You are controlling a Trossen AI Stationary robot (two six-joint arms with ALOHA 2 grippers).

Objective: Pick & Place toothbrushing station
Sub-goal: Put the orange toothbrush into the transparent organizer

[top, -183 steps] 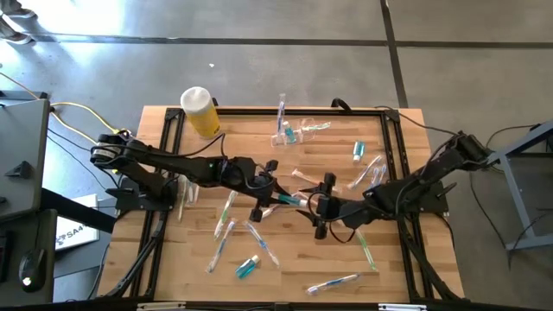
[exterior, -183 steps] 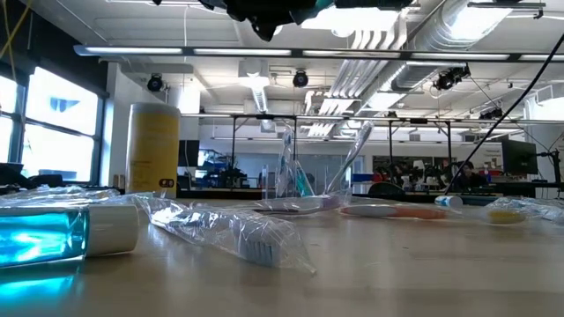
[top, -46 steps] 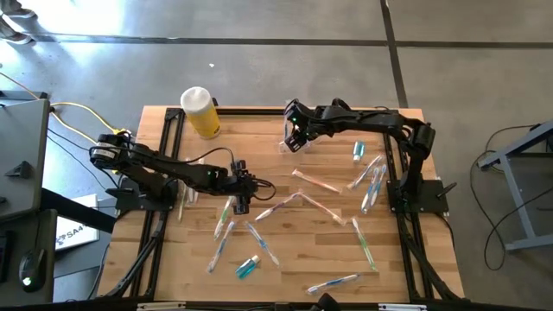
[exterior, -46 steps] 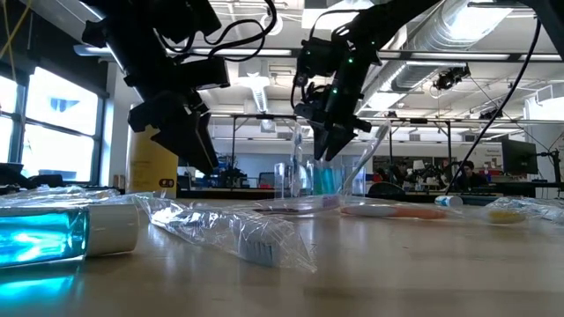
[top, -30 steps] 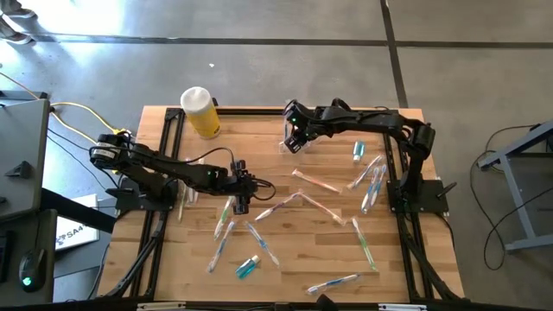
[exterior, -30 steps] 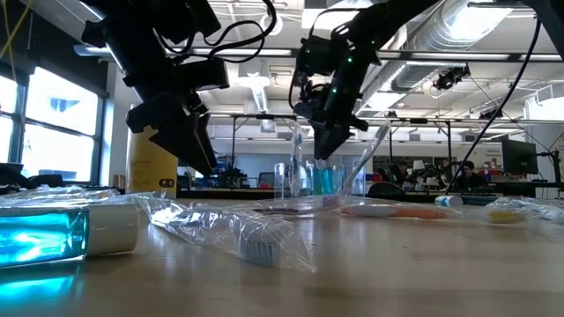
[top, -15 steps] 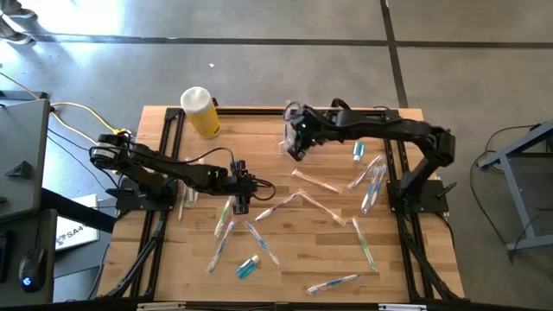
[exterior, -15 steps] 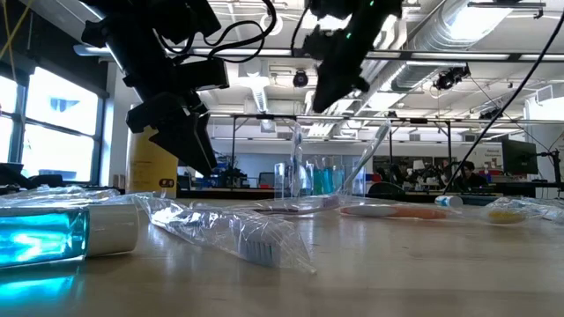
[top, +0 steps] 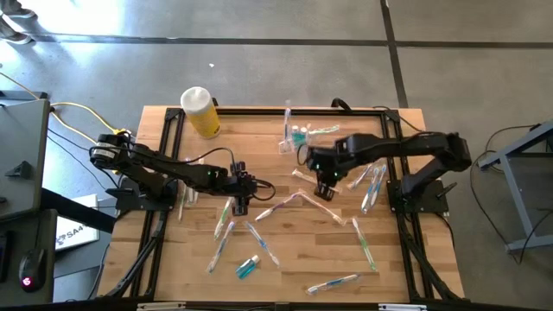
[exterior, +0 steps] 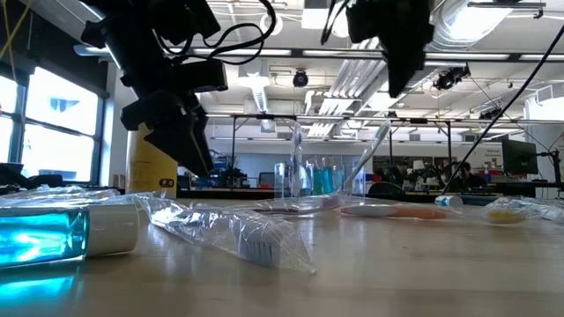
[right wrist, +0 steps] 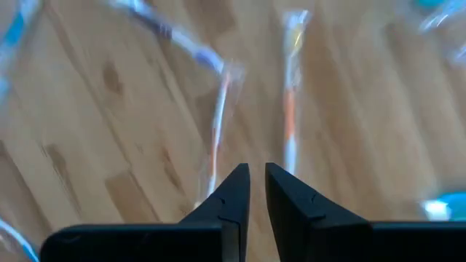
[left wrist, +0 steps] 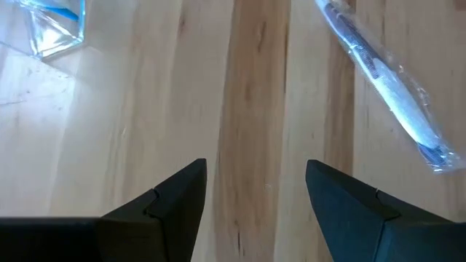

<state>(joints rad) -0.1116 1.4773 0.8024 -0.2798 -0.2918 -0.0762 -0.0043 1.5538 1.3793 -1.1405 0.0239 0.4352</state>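
Note:
The clear cup (top: 294,136) stands near the table's far edge with toothbrushes and a teal tube upright in it; the low view shows the cup (exterior: 304,180) too. Wrapped toothbrushes lie scattered on the wood, two pink ones (right wrist: 290,124) under my right gripper (top: 324,190). That gripper hovers above the table's middle, pointing down, shut and holding nothing (right wrist: 253,175). My left gripper (top: 241,206) hangs left of centre, open over bare wood (left wrist: 255,171), with a wrapped toothbrush (left wrist: 386,87) just beyond it.
A yellow cylinder with a white top (top: 200,111) stands at the far left corner. Teal tubes lie at the near edge (top: 248,268) and far right (top: 357,151). Black frame rails (top: 168,138) run along the table's sides.
My right gripper has left the cup at the far edge, risen, and swung toward the table's middle and near side. It now hangs over the pink toothbrushes. The cup with its toothbrushes stays where it was.

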